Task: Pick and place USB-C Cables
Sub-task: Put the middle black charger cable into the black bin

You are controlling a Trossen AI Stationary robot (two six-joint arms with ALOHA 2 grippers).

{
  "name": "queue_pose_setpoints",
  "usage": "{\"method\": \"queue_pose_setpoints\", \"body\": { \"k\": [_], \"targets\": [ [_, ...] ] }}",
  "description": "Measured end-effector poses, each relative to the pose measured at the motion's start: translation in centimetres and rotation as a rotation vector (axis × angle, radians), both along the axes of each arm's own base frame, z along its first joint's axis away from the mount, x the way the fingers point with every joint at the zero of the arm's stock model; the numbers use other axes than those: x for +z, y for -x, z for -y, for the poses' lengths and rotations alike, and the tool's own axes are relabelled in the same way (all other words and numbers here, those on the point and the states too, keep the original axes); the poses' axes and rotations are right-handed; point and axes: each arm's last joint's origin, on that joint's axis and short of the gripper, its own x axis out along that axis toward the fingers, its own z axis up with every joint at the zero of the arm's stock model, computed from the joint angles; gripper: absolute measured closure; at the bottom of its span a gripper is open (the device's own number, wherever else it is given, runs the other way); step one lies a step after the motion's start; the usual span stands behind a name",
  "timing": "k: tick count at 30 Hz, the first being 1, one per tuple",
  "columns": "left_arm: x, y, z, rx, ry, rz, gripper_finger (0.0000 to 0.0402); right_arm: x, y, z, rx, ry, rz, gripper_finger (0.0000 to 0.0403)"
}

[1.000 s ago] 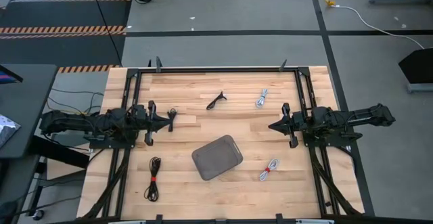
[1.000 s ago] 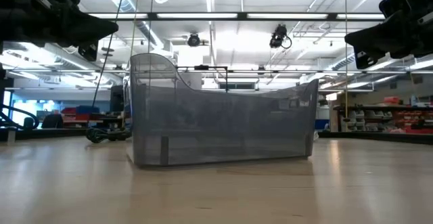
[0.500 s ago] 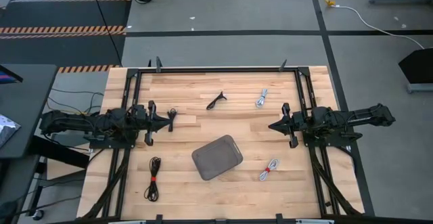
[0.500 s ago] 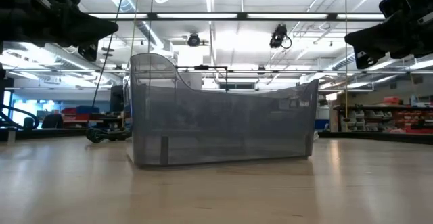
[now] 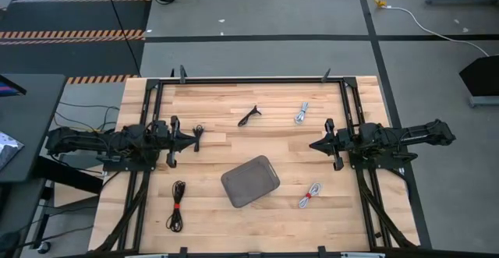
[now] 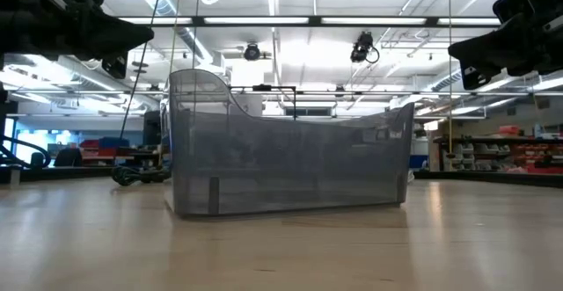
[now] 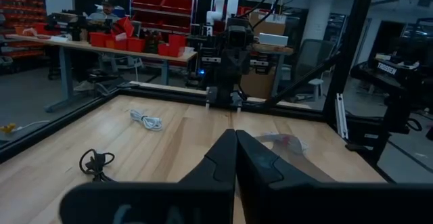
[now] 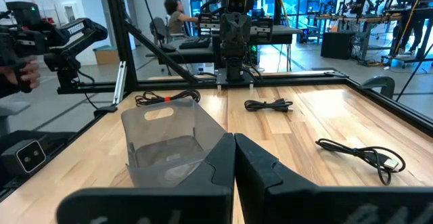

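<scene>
Black and white USB-C cables lie scattered on the pale wood table (image 5: 257, 145) around the grey translucent plastic tray (image 5: 249, 181): black cable with red band (image 5: 178, 204), white cable with red band (image 5: 309, 195), black cable (image 5: 249, 115), white cable (image 5: 301, 113). Probably light, floppy, rubbery; best pinched across the banded middle. Left gripper (image 5: 193, 140) and right gripper (image 5: 314, 144) hover at opposite table sides, fingers pressed together, holding nothing

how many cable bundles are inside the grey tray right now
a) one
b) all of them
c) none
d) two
c) In the high view the grey rectangular tray holds nothing, and the cables lie on the wooden table around it: the black bundle with a red band, the white bundle with a red band, the white bundle and the black cable.
</scene>
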Motion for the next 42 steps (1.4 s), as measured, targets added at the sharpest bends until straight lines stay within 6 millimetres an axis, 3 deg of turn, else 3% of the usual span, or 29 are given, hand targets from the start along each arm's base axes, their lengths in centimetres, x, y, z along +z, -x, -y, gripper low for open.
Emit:
{"method": "queue_pose_setpoints", "body": {
  "k": [3, 10, 18, 26, 34, 38, 42],
  "targets": [
    [0.0, 0.0, 0.0, -0.004, 0.038, 0.003, 0.0392, 0.0, 0.0, 0.0, 0.0, 0.0, 0.0, 0.0389],
    [0.0, 0.0, 0.0, -0.027, 0.321, 0.027, 0.0392, 0.0, 0.0, 0.0, 0.0, 0.0, 0.001, 0.0389],
    [0.1, 0.0, 0.0, -0.035, 0.39, 0.047, 0.0392, 0.5, 0.0, 0.0, 0.001, -0.058, 0.052, 0.0389],
    [1.1, 0.2, -0.1, -0.03, 0.362, 0.154, 0.0392, 2.1, 0.2, 0.0, -0.011, -0.009, 0.216, 0.0389],
    [1.4, 0.2, -0.1, 0.006, 0.21, 0.163, 0.0392, 2.6, 0.3, 0.1, -0.035, 0.09, 0.279, 0.0389],
    [2.5, 0.5, -0.3, 0.057, 0.156, 0.266, 0.0391, 2.8, 0.4, 0.3, -0.112, 0.142, 0.297, 0.0389],
    [4.3, 0.6, -0.4, 0.137, 0.097, 0.222, 0.0363, 2.8, 0.4, 0.5, -0.201, 0.168, 0.284, 0.0385]
  ]
}}
